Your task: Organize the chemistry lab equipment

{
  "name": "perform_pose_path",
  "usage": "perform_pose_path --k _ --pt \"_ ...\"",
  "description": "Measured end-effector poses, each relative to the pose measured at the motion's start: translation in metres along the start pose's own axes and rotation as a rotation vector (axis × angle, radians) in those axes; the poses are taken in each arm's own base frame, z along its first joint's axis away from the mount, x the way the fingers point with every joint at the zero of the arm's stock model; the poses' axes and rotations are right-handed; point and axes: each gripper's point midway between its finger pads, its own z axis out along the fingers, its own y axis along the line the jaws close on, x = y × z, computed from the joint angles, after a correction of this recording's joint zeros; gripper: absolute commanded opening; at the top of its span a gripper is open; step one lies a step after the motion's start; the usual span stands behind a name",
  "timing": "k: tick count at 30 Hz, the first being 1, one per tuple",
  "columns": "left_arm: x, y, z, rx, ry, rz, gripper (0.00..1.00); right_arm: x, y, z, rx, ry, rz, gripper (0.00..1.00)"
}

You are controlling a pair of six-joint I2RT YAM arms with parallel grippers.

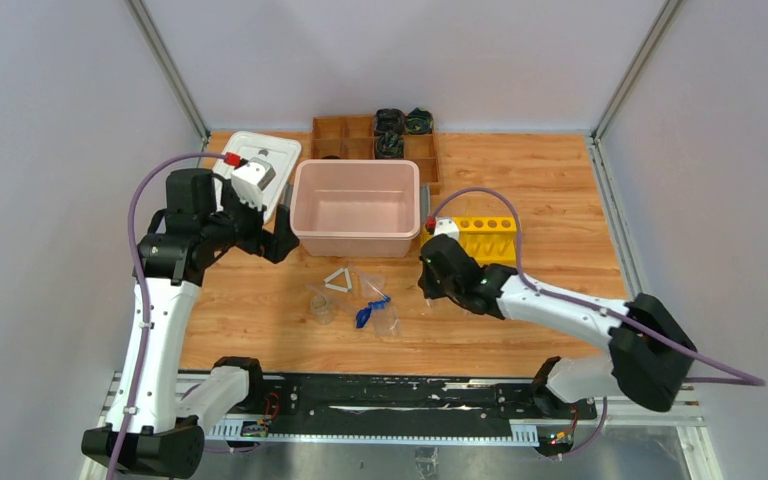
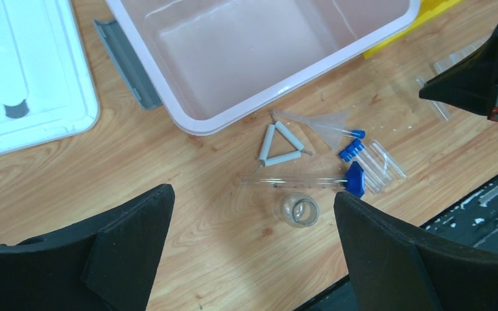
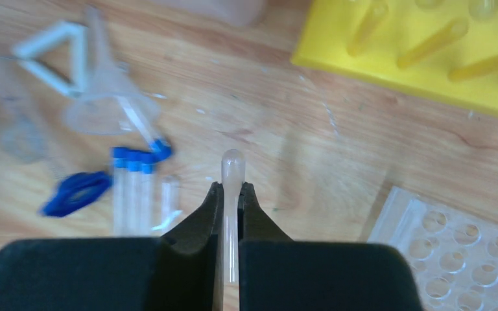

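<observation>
On the wood table lie a white triangle (image 1: 338,281), a clear little beaker (image 1: 322,308), a small blue piece (image 1: 365,315) and clear tubes with blue caps (image 1: 386,312). In the left wrist view I see the triangle (image 2: 280,146), a clear funnel (image 2: 327,123), the capped tubes (image 2: 363,159), the blue piece (image 2: 355,178) and the upright beaker (image 2: 299,210). My left gripper (image 2: 253,243) is open and empty, high above the beaker. My right gripper (image 3: 231,191) is shut on a clear round-ended tube (image 3: 231,170), held above the table to the right of the capped tubes (image 3: 133,188).
A pink bin (image 1: 357,232) stands behind the items, a white lid (image 1: 260,160) at its left and a wooden organizer (image 1: 345,135) behind. A yellow tube rack (image 1: 485,238) stands right of the bin. A clear well plate (image 3: 454,253) lies near the rack.
</observation>
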Motion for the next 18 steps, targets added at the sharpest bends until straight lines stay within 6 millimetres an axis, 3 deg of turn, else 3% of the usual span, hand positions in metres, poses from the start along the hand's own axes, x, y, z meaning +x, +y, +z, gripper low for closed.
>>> perform_pose_path --k 9,18 --pt "0.001 -0.034 0.001 0.185 -0.022 -0.061 0.98 -0.073 0.074 -0.073 -0.340 -0.262 0.037 0.00" --pt "0.016 -0.081 0.002 0.470 -0.021 -0.173 0.80 -0.141 0.149 -0.134 -0.605 -0.459 0.065 0.00"
